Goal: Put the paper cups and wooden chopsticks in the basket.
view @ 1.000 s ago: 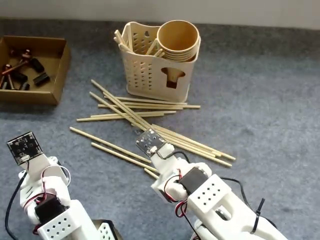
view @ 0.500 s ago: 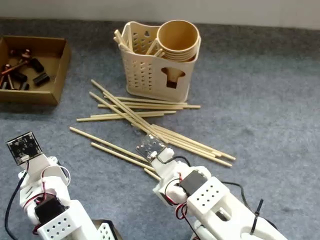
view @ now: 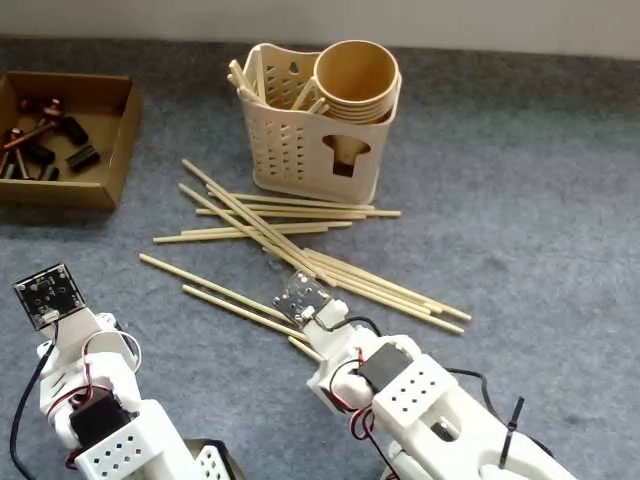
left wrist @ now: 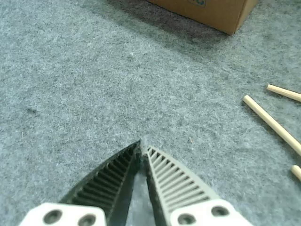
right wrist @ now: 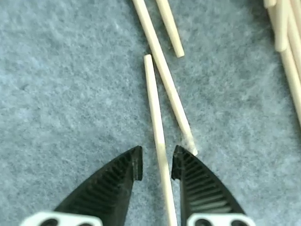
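Well, a tiny bit of green print sits at the edge of the cardboard box (left wrist: 211,12) in the left wrist view, but it is cut off and cannot be read. The left arm (view: 90,400) is low at the near left of the grey carpet (view: 540,200), well apart from the sticks. The left gripper (left wrist: 143,148) points down at bare carpet, and its two jaws are pressed together at the tips with nothing between them. The right arm (view: 400,390) leans forward over the near end of the loose chopsticks (view: 300,250). The right gripper (right wrist: 156,157) is spread apart, and one chopstick (right wrist: 155,103) lies flat on the carpet between its jaws, with a little gap on each side. A second stick (right wrist: 164,80) lies just beside it, and its end is close to one jaw tip. The basket (view: 300,150) stands upright at the far side, past the pile. The paper cups (view: 357,75) sit stacked inside it, and a few chopsticks (view: 243,80) stick up from its other end. Most sticks lie crossed on the carpet between the basket and the arms. The box at the far left holds small dark parts (view: 40,150).
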You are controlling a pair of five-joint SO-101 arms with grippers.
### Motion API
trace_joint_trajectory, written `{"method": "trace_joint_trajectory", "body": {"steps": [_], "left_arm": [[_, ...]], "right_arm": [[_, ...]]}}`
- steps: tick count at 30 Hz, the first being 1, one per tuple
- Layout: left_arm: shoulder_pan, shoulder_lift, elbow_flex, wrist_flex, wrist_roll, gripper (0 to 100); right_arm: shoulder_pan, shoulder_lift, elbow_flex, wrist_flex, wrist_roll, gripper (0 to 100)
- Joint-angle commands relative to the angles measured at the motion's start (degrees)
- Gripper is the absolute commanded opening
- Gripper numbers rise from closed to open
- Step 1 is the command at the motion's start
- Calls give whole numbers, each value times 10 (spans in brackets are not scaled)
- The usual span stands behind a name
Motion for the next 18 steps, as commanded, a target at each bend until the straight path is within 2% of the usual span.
{"method": "trace_joint_trajectory", "body": {"steps": [1,6,12,16,18], "left_arm": [[-7,-1,11,2,-4,5],[-7,-1,11,2,-4,5],[-7,-1,11,2,-4,5],[-7,-1,11,2,-4,5],[-7,-1,11,2,-4,5]], "right_arm": [[-2,56,-7,-17,4,108],[-2,150,-25,-18,4,108],[-2,167,-54,-16,4,104],[-3,167,-57,-15,6,11],[-3,167,-58,-15,6,5]]}}
